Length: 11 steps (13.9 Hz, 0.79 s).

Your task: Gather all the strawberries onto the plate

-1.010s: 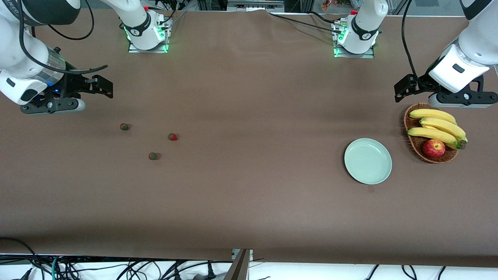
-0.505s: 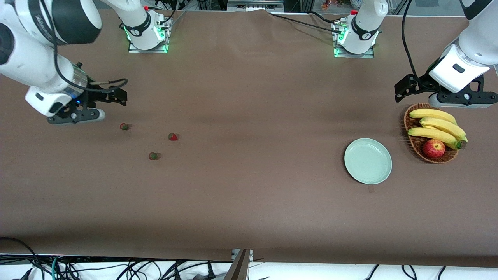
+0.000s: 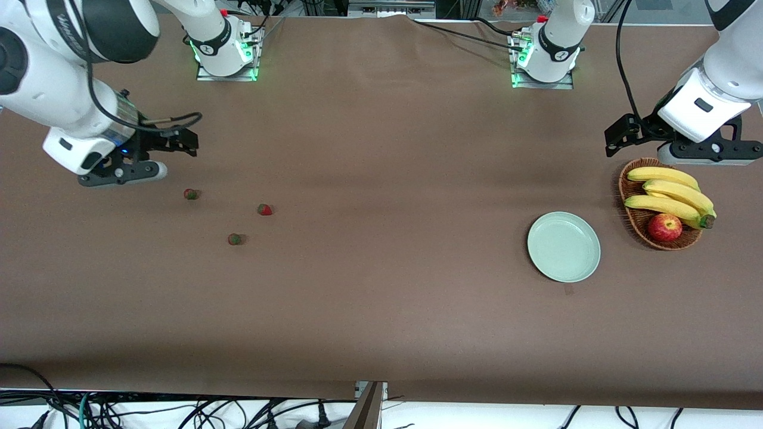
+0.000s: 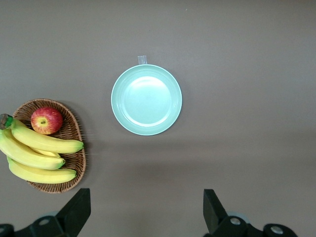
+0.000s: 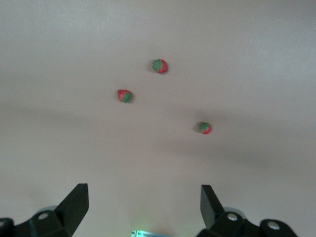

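Observation:
Three strawberries (image 3: 190, 193) (image 3: 264, 209) (image 3: 235, 239) lie apart on the brown table toward the right arm's end. All three show in the right wrist view (image 5: 159, 65) (image 5: 124, 96) (image 5: 205, 128). The mint-green plate (image 3: 563, 246) sits empty toward the left arm's end and also shows in the left wrist view (image 4: 146, 99). My right gripper (image 3: 122, 173) hangs open and empty over bare table beside the strawberries; its fingertips (image 5: 74, 207) stand wide apart. My left gripper (image 3: 709, 154) is open and empty above the table at the basket's edge; its fingertips (image 4: 213, 212) are wide apart.
A brown wicker basket (image 3: 633, 217) with bananas (image 3: 670, 193) and a red apple (image 3: 664, 227) stands beside the plate, at the left arm's end. It also shows in the left wrist view (image 4: 74, 148). Both arm bases (image 3: 226, 53) (image 3: 545, 59) stand at the table's back edge.
My right gripper has moved in from the table's end toward the strawberries and come lower. The left arm, the strawberries and the plate have not moved.

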{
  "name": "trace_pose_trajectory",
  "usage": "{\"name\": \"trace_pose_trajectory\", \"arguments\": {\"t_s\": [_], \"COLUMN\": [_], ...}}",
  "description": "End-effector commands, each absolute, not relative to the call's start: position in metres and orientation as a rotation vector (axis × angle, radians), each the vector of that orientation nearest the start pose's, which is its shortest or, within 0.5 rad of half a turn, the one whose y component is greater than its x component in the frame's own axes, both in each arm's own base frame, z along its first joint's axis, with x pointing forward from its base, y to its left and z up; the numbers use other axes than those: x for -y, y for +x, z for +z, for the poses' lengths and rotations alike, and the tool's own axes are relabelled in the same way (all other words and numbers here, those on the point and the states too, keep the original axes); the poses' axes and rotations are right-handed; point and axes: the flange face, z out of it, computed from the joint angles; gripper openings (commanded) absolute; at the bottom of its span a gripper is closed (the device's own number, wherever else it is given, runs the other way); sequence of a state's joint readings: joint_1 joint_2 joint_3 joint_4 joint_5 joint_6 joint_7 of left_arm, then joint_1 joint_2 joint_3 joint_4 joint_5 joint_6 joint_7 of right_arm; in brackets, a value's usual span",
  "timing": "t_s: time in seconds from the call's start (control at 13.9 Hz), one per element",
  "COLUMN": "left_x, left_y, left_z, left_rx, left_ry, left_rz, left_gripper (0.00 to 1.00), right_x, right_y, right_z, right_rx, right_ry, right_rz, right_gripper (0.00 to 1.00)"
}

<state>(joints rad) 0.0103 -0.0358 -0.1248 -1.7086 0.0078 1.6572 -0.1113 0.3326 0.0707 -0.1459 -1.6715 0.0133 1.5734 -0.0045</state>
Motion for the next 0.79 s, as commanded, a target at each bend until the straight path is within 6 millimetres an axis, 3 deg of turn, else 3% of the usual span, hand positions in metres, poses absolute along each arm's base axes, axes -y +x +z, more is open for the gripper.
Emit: {"name": "trace_pose_trajectory", "arguments": {"t_s": [0.0, 0.14, 0.22, 0.72], "left_x": [0.063, 0.063, 0.063, 0.063], "left_y": [0.542, 0.541, 0.541, 0.542], "left_z": [0.588, 0.589, 0.589, 0.588], "left_rx": [-0.01, -0.01, -0.01, -0.01], "left_ry": [-3.127, -3.127, -3.127, -3.126], "left_rz": [0.029, 0.027, 0.027, 0.032], "left_gripper": [1.0, 1.0, 1.0, 1.0], "right_x": [-0.101, -0.087, -0.076, -0.083], "right_y": [0.545, 0.542, 0.544, 0.549], "right_z": [0.579, 0.597, 0.595, 0.588], "right_rx": [0.344, 0.314, 0.281, 0.293], "right_ry": [-3.127, -3.124, -3.122, -3.111], "right_rz": [0.314, 0.348, 0.35, 0.328], "right_gripper": [1.0, 1.0, 1.0, 1.0]}}
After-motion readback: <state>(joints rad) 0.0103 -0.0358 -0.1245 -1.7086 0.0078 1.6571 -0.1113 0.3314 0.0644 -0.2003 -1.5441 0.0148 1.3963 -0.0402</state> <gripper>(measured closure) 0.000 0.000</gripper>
